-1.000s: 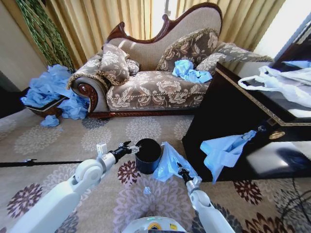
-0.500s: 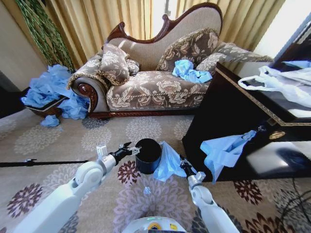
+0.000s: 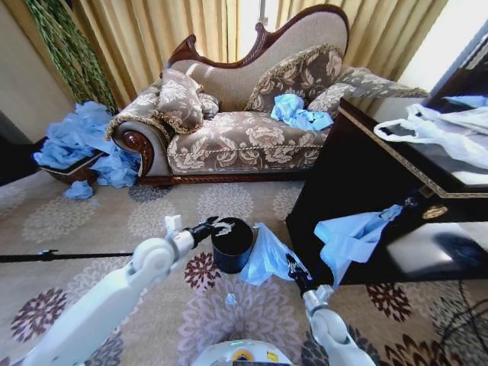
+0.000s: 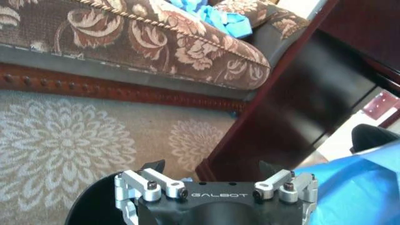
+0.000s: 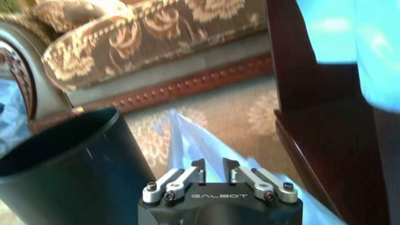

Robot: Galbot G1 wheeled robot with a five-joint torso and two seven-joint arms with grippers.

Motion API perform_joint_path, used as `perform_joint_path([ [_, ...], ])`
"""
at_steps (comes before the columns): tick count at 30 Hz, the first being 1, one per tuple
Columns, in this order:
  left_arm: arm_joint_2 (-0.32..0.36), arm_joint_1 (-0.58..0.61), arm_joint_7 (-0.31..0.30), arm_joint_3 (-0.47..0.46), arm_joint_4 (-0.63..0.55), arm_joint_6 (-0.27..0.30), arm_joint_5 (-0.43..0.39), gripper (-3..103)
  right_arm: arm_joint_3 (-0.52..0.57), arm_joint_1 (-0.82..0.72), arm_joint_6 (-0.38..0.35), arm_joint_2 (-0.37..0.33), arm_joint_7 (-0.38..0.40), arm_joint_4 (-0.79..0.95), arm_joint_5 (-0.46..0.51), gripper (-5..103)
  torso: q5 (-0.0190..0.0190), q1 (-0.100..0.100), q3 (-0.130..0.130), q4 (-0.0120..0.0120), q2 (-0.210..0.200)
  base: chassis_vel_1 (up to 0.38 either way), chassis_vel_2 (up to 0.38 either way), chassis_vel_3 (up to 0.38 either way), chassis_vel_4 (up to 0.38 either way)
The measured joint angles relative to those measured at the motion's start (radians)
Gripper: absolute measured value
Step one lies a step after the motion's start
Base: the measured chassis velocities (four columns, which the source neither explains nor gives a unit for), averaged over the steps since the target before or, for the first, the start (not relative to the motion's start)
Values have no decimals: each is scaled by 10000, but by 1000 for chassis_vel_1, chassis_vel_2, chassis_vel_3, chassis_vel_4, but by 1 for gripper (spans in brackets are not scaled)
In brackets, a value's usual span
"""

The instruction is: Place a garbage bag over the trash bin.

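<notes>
bin: black trash bin [image 3: 232, 244] on carpet, bag not yet over rim
bag: garbage bag [image 3: 265, 255] touching bin's right side
R grip: right gripper [image 3: 293, 266] opening at bag, fingers narrow
L grip: left gripper [image 3: 219, 226] at bin's left rim, jaws wide

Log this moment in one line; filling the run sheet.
left gripper: open, at trash bin rim | right gripper: opening at garbage bag
</notes>
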Motion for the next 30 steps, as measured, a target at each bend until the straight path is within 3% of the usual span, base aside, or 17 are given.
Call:
perform_joint_path([
  [2, -82, -128, -41, 89, 157, -1, -3, 100, -2, 136, 0, 58, -75, -333, -44, 25, -1, 0, 1, 3, -1, 0, 0, 0, 0],
  [5, -232, -429, -68, 237, 484, -24, -14, 100, -52, 725, 83, 249, -262, -1516, -186, 41, 2, 0, 1, 5, 0, 0, 0, 0, 0],
  [7, -254, -490, -70, 262, 543, -27, -24, 100, -55, 848, 106, 286, -290, -1733, -237, 41, 2, 1, 1, 4, 0, 0, 0, 0, 0],
  [12, -295, -820, -71, 336, 714, -48, -235, 100, 2, 1434, 333, 420, -331, -2888, -638, 62, -1, 1, 1, 3, 0, 0, 0, 0, 0],
  [13, -295, -820, -71, 336, 714, -48, -235, 100, 2, 1434, 333, 420, -331, -2888, -638, 62, -1, 1, 1, 3, 0, 0, 0, 0, 0],
  [16, -329, -891, -23, 358, 772, -59, -371, 100, 208, 1636, 1024, 399, -329, -3408, -1819, 79, 1, 1, 1, 5, 0, 0, 0, 0, 0],
  [17, -329, -891, -23, 358, 772, -59, -371, 100, 208, 1636, 1024, 399, -329, -3408, -1819, 79, 1, 1, 1, 5, 0, 0, 0, 0, 0],
  [20, -398, -911, 45, 432, 851, -72, -379, 100, 318, 1686, 1468, 273, -362, -3564, -2690, 95, 0, 1, 1, 3, 0, 0, 0, 0, 0],
  [25, -482, -952, 83, 510, 884, -95, -390, 100, 243, 1840, 1575, 227, -329, -3724, -2791, 100, 0, 0, 1, 3, 0, 0, 0, 0, 0],
  [30, -496, -981, 262, 607, 887, -172, -403, 100, 304, 2403, 2164, 361, -237, -4490, -3400, 100, 0, 1, 1, 4, -1, 0, 0, 0, 0],
])
